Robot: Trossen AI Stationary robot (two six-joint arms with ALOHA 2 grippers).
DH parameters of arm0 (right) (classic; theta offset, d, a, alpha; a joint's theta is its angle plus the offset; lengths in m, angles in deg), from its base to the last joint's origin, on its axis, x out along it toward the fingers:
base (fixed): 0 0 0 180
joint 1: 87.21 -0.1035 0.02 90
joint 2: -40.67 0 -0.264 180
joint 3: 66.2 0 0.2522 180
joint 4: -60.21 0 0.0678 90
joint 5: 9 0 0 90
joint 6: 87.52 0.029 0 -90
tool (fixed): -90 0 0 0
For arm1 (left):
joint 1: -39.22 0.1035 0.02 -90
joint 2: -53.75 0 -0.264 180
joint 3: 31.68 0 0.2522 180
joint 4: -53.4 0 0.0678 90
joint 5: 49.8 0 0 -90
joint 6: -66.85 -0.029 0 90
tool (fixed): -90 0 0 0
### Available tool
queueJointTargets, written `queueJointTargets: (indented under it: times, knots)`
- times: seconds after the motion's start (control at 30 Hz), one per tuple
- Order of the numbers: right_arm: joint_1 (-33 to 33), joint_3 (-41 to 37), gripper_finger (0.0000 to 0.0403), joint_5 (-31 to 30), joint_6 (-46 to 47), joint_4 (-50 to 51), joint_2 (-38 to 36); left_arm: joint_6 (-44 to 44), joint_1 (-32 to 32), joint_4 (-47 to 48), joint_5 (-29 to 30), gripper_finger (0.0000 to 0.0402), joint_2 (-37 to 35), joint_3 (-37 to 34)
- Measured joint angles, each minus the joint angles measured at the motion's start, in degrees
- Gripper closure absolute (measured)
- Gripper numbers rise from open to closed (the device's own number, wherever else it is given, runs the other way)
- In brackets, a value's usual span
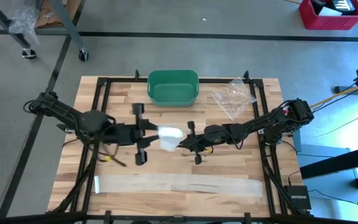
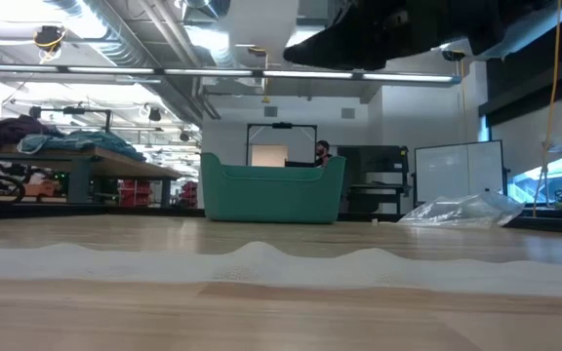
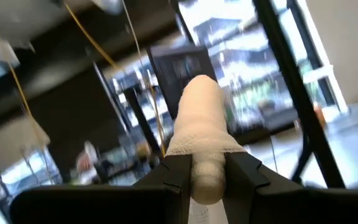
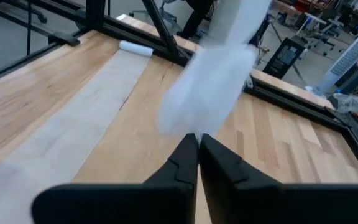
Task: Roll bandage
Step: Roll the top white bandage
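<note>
No readable labels on anything on the table. Left gripper (image 1: 149, 132) is clamped on one white rolled gauze bandage (image 1: 169, 132), held above mid-table; in the left wrist view the roll (image 3: 199, 124) sticks out between both fingers (image 3: 178, 174). Right gripper (image 1: 184, 143) sits just beside the roll, fingers pressed together, on the loose end of that gauze (image 4: 209, 87), a blurred white sheet. One long flat white bandage strip (image 1: 176, 184) lies along the near edge of the wooden slat table (image 1: 266, 162), with open wood between it and the arms. One green plastic bin (image 1: 173, 86) is at the far edge, and one clear plastic bag (image 1: 234, 96) lies beside it.
</note>
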Motion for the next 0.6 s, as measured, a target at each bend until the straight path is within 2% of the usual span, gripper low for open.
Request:
queueJointTargets:
  times: [0.17, 0.4, 0.6]
  knots:
    - [0.0, 0.0, 0.0398, -1.82, 2.3, 1.22, 0.0, -4.97, -2.2, -5.52, -2.47, 0.0347, -2.11, 0.02]
    - [0.0, 0.0, 0.0383, -5.83, 6.24, 2.56, -0.02, -9.44, -4.06, -9.64, -7.61, 0.0347, -4.72, 0.04]
    - [0.0, 0.0, 0.0376, -6.57, 14.26, 3.2, -0.04, -9.85, -4.14, -6.74, -5.99, 0.0347, -4.19, 0.08]
